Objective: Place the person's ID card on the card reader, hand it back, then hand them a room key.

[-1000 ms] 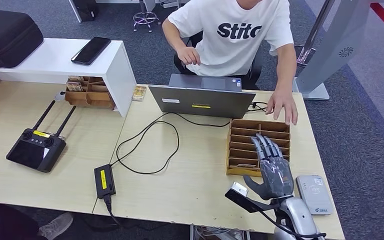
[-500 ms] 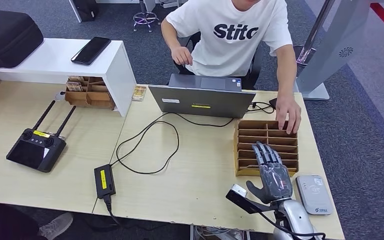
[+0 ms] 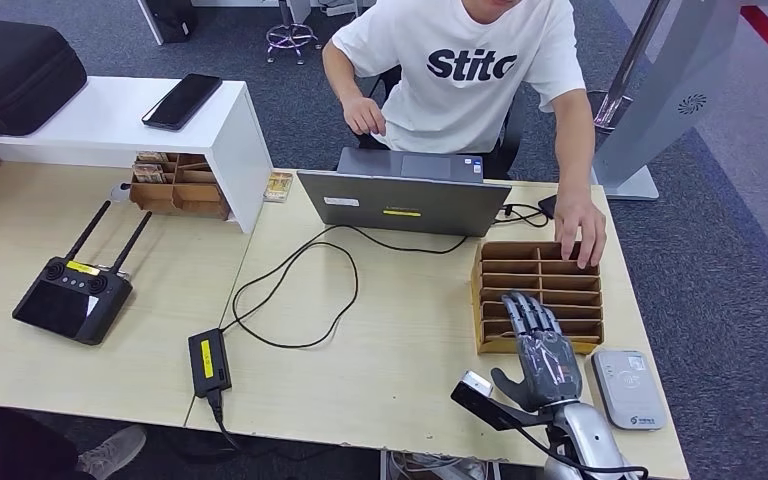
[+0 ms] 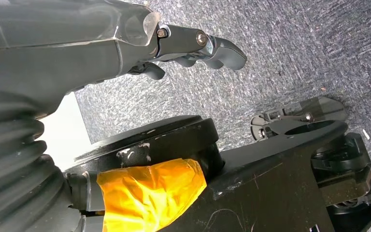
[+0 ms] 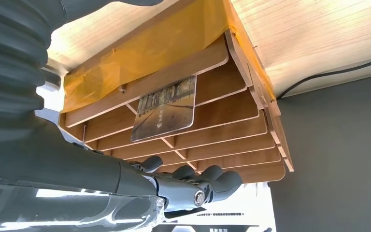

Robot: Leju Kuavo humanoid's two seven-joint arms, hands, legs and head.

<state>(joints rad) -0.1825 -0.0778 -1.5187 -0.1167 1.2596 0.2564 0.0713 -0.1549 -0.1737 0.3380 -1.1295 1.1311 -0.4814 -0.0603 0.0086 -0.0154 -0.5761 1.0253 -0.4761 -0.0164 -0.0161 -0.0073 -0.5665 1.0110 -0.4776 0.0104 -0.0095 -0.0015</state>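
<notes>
My right hand [image 3: 542,356] hovers open over the near edge of a wooden slotted card rack [image 3: 540,272], its fingers stretched out flat and holding nothing. A white card reader [image 3: 628,388] lies on the desk just right of that hand. In the right wrist view a room key card [image 5: 164,109] with a brown picture sits in one slot of the rack [image 5: 222,123], just beyond my right hand [image 5: 125,188]. The person's hand [image 3: 580,226] rests on the rack's far right corner. My left hand [image 4: 193,46] hangs over grey carpet, holding nothing. No ID card shows.
An open grey laptop [image 3: 405,200] stands behind the rack, with black cables [image 3: 295,290] looping to a power brick [image 3: 209,361]. A black controller with antennas [image 3: 72,298] lies at the left. A white shelf [image 3: 120,120] carries a phone [image 3: 182,100]. The person sits across the desk.
The person's hand has slid the card rack to the right, toward the reader. My right hand has moved down slightly, still spread flat.
</notes>
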